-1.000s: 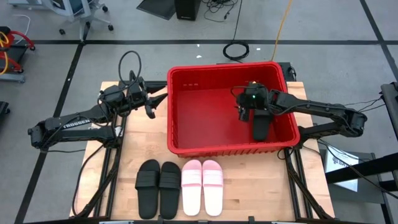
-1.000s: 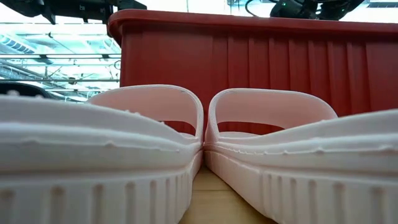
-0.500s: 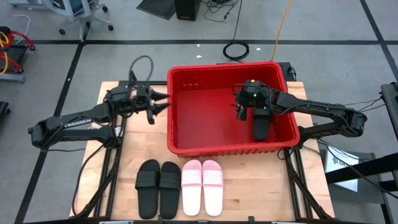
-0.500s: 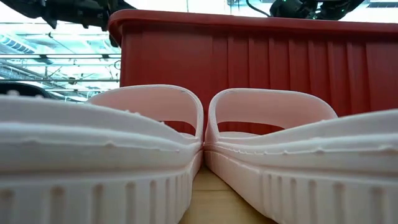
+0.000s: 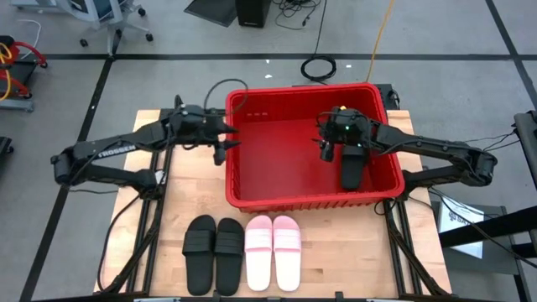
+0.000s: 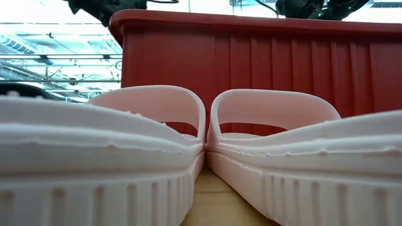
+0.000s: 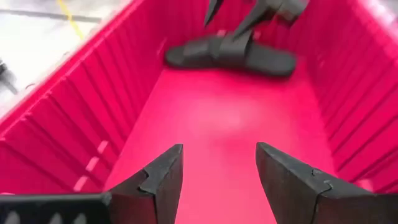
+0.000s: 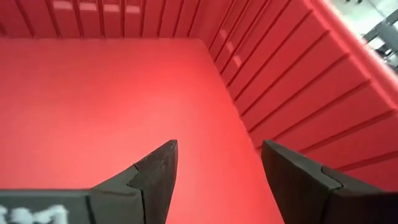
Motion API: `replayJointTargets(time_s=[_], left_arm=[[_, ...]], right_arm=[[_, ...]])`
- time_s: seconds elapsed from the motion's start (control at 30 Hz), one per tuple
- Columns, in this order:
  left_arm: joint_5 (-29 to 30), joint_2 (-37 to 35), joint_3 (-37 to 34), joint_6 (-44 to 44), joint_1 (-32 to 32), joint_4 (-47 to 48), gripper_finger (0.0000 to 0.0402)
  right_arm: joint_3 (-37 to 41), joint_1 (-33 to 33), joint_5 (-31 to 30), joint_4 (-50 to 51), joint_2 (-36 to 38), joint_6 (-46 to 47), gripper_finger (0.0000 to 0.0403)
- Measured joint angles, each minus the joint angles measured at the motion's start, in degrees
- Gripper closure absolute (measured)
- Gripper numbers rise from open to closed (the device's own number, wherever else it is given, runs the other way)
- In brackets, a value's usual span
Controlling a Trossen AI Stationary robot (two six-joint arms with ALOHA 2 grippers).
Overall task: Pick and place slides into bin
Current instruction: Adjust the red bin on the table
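- Left arm: reaches in from the table's left side, stretched toward centre. Left gripper points right, fingers spread, nothing between them.
- Right arm: extends in from the right side. Right gripper points left, slanting down, fingers apart, empty.

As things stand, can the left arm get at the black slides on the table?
Probably yes. The left end effector is open and empty at the bin rim, and nothing covers the black slides.
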State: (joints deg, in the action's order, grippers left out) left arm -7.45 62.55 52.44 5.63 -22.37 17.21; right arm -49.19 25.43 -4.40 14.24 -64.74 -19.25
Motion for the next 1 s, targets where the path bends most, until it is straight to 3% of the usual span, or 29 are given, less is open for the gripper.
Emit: replayJointTargets(time_s=[0.3,0.53,1.0], left_arm=[[2.33,10.09,10.98,5.48,1.24,14.44,0.0199],[9.06,14.37,17.24,6.69,1.95,28.69,0.0199],[21.03,14.41,17.65,2.22,1.68,33.25,0.0199]], right_arm=[[0.0,0.0,0.0,-3.3,9.38,-1.09,0.0181],[0.0,-0.02,-0.04,-3.3,16.3,-1.11,0.0181],[0.0,-0.02,-0.04,-2.5,15.18,-0.32,0.0181]])
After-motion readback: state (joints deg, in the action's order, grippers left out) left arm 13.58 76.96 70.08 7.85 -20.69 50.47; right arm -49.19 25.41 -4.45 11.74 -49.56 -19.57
